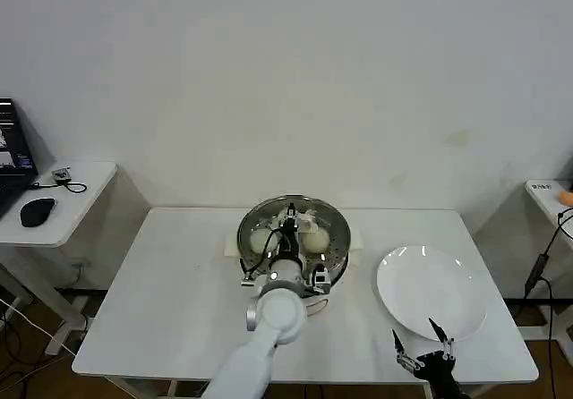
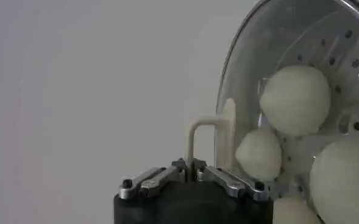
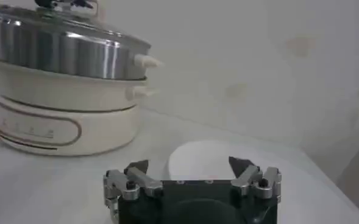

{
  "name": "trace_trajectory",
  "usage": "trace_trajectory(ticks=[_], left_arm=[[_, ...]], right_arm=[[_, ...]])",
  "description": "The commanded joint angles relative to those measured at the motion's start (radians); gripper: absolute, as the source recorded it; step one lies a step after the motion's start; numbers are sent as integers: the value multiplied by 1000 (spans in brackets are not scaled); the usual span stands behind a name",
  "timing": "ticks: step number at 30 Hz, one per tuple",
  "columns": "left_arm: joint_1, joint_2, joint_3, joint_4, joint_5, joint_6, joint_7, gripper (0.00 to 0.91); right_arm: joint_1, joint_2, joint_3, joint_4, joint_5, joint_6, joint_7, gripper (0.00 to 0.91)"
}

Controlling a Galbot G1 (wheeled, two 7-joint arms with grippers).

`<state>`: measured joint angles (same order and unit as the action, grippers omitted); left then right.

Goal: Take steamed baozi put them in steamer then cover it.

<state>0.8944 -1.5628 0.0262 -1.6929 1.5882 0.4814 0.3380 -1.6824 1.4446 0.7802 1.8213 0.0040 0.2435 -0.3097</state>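
Observation:
The steel steamer [image 1: 293, 254] stands on its cream base [image 3: 63, 115] at the table's middle. The glass cover [image 2: 246, 73] lies on its rim [image 3: 75, 24]. My left gripper [image 1: 291, 223] is above the cover's centre, shut on the cover's pale handle [image 2: 203, 137]; the jaws [image 2: 188, 167] pinch one leg of it. Through the glass I see several creamy baozi [image 2: 295, 100] [image 2: 259, 153] [image 2: 344, 182] on the perforated floor [image 2: 350, 73]. Two baozi [image 1: 261, 238] [image 1: 315, 235] show in the head view. My right gripper [image 1: 425, 352] [image 3: 190, 165] hangs open and holds nothing, near the table's front right edge.
A bare white plate [image 1: 431, 290] [image 3: 206, 159] lies right of the steamer, just beyond the right gripper. A side table [image 1: 54, 202] with a mouse and laptop stands far left. Another small table edge [image 1: 551, 193] is at the far right.

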Motion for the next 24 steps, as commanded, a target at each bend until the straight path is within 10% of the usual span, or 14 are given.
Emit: trace_trajectory(ticks=[1,24], left_arm=[[18,19,6,-66,-20,2,2,907],[394,317,-146,-581,-330,-132,-150,907]], right_arm=[[0,2,-6,3,-4,0,0,907],[-9,2,-13,9,-6,-6,6,907]])
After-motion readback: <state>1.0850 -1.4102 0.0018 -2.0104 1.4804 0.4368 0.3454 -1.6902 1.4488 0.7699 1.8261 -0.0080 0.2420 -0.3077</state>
